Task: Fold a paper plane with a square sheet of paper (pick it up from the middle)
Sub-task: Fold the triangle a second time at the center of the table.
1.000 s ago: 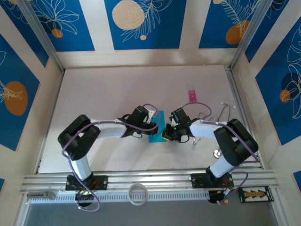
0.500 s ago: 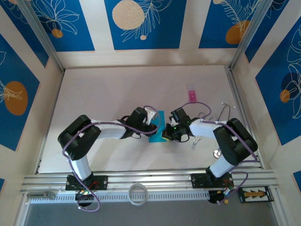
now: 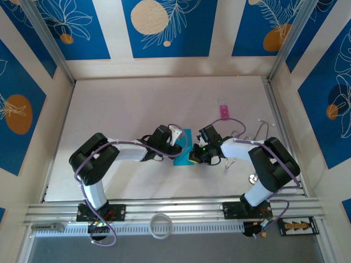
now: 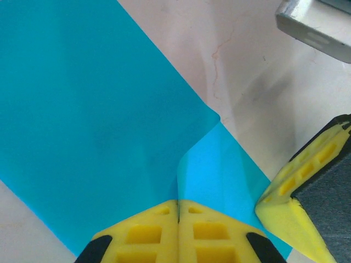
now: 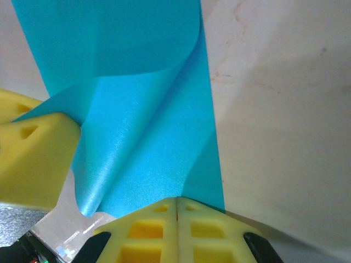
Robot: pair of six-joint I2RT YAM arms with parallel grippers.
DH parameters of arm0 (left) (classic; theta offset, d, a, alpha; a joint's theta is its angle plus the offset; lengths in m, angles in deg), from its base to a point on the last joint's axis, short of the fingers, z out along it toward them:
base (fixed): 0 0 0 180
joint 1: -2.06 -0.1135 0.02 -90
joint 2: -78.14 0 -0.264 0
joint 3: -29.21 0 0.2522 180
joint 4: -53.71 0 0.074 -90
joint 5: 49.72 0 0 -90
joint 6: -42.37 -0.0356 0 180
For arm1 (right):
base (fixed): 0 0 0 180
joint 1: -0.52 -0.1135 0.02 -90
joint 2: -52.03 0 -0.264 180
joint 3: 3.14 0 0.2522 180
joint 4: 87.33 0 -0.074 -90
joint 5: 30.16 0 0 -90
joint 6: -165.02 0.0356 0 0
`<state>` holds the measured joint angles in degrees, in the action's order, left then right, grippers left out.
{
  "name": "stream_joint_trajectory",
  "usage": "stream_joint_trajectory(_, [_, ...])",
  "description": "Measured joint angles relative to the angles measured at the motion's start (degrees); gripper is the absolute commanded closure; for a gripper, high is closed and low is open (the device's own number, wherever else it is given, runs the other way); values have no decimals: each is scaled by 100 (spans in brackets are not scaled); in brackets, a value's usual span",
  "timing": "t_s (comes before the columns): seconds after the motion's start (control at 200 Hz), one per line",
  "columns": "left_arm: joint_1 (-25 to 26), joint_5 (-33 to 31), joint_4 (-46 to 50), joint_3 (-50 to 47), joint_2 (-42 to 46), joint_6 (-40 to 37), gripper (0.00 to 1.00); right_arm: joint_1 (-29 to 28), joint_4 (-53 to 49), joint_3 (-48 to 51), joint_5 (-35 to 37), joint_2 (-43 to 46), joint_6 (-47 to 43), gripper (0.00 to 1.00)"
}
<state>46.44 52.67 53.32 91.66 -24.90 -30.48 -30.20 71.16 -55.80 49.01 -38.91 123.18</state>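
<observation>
Cyan square sheet of paper [image 3: 185, 139], edges pinched by left hand [image 4: 178, 205] and right hand [image 5: 176, 200], open table [image 3: 137, 104] beyond.

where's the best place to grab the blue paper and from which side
Probably the raised fold of the square sheet of paper, near its middle, coming in low from a side edge. The rest lies flat on the table, giving fingers no edge; the fold stands up, and the left gripper and right gripper appear shut on it from opposite sides.
</observation>
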Motion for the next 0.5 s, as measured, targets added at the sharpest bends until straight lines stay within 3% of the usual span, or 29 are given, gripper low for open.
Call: stream_joint_trajectory(0.5, [-9, -240, 142, 0, -55, -96, 100, 0, -22, -13, -11, -7, -15, 98])
